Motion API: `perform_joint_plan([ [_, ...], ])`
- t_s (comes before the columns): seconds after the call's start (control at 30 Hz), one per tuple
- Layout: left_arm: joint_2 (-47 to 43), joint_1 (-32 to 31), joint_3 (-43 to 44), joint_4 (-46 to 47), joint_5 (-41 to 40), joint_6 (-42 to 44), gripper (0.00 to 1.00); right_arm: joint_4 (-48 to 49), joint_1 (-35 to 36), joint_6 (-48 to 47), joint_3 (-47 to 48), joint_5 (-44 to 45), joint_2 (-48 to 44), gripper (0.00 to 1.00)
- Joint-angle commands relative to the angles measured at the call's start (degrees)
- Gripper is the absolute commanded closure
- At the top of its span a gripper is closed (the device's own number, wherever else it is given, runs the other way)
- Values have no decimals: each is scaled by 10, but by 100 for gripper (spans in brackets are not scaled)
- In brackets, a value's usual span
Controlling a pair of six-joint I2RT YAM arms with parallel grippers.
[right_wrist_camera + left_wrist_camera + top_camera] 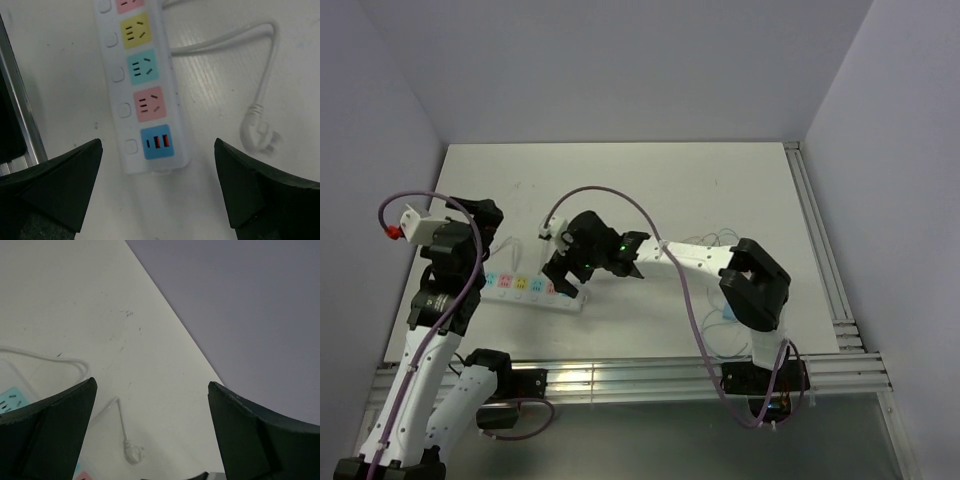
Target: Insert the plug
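Observation:
A white power strip [145, 85] with yellow, teal and pink sockets and a blue USB panel lies flat on the table; in the top view, the power strip [525, 290] sits left of centre. The white plug [257, 135] lies loose on the table beside the strip's USB end, its cord [225, 42] curling back. My right gripper [159, 175] hangs open over that end, holding nothing. My left gripper [152, 405] is open and empty too, above the table, with the plug [134, 454] below and between its fingers. In the top view the right gripper [562, 272] hides the plug.
Aluminium rails run along the table's near edge [620, 380] and right edge [820, 250]. Grey walls close in the back and sides. A tangle of thin wires [720, 310] lies by the right arm's base. Purple cables loop over both arms.

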Motion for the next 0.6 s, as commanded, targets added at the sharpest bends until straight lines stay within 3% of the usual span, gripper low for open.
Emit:
perform_joint_plan([
  [0.0, -5, 2, 55, -122, -12, -47, 1, -56, 21, -50, 71, 26, 43, 0],
  [0.13, 27, 2, 106, -201, -39, -80, 1, -99, 29, -61, 121, 4, 90, 0],
  [0.57, 29, 2, 113, -245, -78, -139, 0, -176, 62, -98, 216, 50, 186, 2],
])
